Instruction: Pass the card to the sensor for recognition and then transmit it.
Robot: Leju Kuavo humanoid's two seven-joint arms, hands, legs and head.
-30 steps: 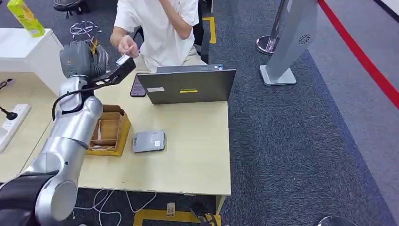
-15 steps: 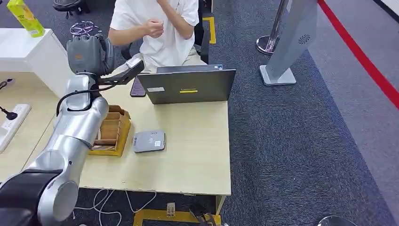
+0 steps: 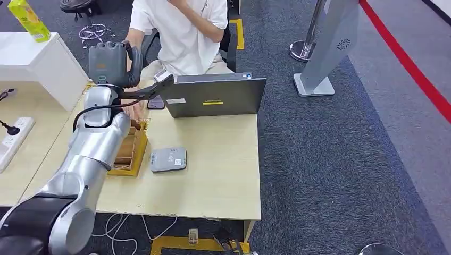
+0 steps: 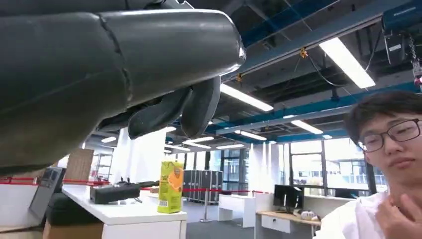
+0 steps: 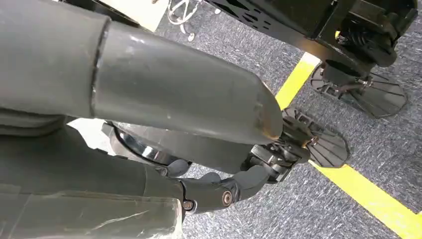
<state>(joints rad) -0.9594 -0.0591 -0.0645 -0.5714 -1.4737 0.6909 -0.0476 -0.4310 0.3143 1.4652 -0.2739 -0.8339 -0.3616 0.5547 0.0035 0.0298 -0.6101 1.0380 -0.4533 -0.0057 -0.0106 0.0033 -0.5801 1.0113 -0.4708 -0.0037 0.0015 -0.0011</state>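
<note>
**Wrist camera at the laptop's left corner, no card seen in the raised left hand**

The wrist camera, a small pale piece, sits at the end of its bracket on the left wrist, away from the fingertips. The camera hangs in the upper left of the head frame, just beside the left rear corner of the laptop (image 3: 213,96) and above a dark phone (image 3: 155,101). It is well apart from the grey sensor (image 3: 168,159) lower on the table (image 3: 223,175).

A wooden box (image 3: 127,153) lies just left of the sensor, near the table's left part. A person's hand (image 3: 131,109) rests just beyond the box. Bare tabletop runs from the sensor to the right and front edges.

In the right wrist view, the right hand (image 5: 226,191) hangs over grey carpet with its fingers extended and empty.

A second ago the left hand was further left in the frame, and the person's fingers were near the wrist camera. That hand has since drawn away and the camera has travelled right toward the laptop. Sensor, box and laptop lie as before.
</note>
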